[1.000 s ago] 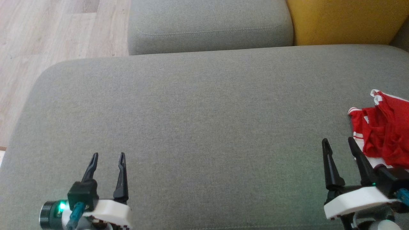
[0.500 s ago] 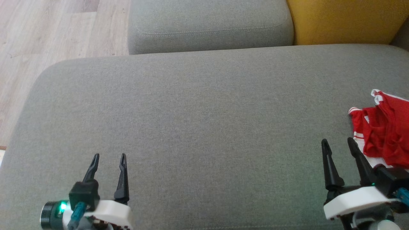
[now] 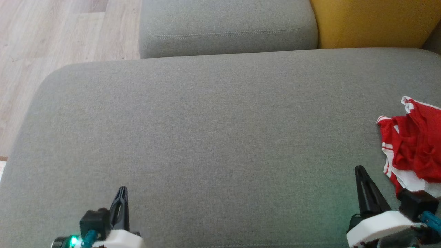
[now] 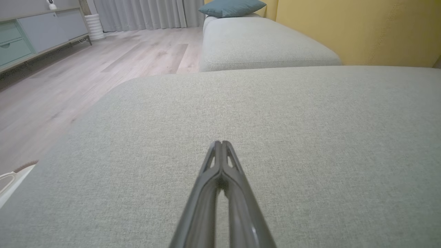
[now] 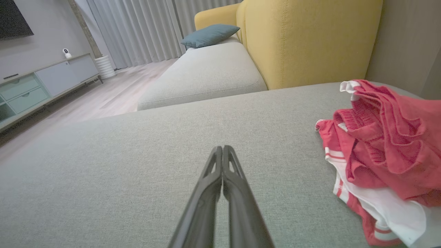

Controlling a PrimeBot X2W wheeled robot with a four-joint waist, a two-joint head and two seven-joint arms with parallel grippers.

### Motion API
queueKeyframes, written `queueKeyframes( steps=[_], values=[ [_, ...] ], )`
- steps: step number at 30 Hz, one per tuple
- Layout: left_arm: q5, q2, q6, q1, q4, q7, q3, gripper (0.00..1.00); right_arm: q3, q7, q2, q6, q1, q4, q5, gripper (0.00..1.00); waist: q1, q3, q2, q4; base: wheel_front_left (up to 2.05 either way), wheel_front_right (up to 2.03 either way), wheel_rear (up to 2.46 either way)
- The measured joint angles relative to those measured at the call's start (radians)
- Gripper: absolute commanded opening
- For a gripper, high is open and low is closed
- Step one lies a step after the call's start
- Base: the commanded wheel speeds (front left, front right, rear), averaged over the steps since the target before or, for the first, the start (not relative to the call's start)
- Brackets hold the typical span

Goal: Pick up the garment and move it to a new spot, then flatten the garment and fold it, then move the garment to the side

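Observation:
The garment [image 3: 415, 148], red with white trim, lies crumpled at the right edge of the grey sofa seat [image 3: 220, 131]; the right wrist view has the garment [image 5: 382, 151] on its right side. My right gripper [image 3: 360, 169] is shut and empty, a short way left of the garment, and its fingers [image 5: 224, 153] press together over bare cushion. My left gripper [image 3: 122, 190] is shut and empty near the front left of the seat, with its fingers [image 4: 220, 146] closed over plain fabric.
A second grey cushion [image 3: 227, 27] sits behind the seat, with a yellow sofa back [image 3: 372, 22] at the far right. Wood floor [image 3: 51, 51] lies to the left. A teal pillow [image 5: 210, 34], curtains and a low cabinet [image 5: 38, 86] stand farther off.
Both grippers have shut from open and drawn back toward the bottom edge of the head view. The garment has not moved.

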Motion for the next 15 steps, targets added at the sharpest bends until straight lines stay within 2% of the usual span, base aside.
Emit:
queueKeyframes(
  steps=[15],
  values=[
    [-0.182,-0.006,-0.038,-0.006,0.007,0.035,0.023,0.0,0.0,0.001,0.0,0.0,-0.007,0.027,0.182,0.0,0.0,0.003,0.0,-0.002,0.0,0.0,0.0]
  ],
)
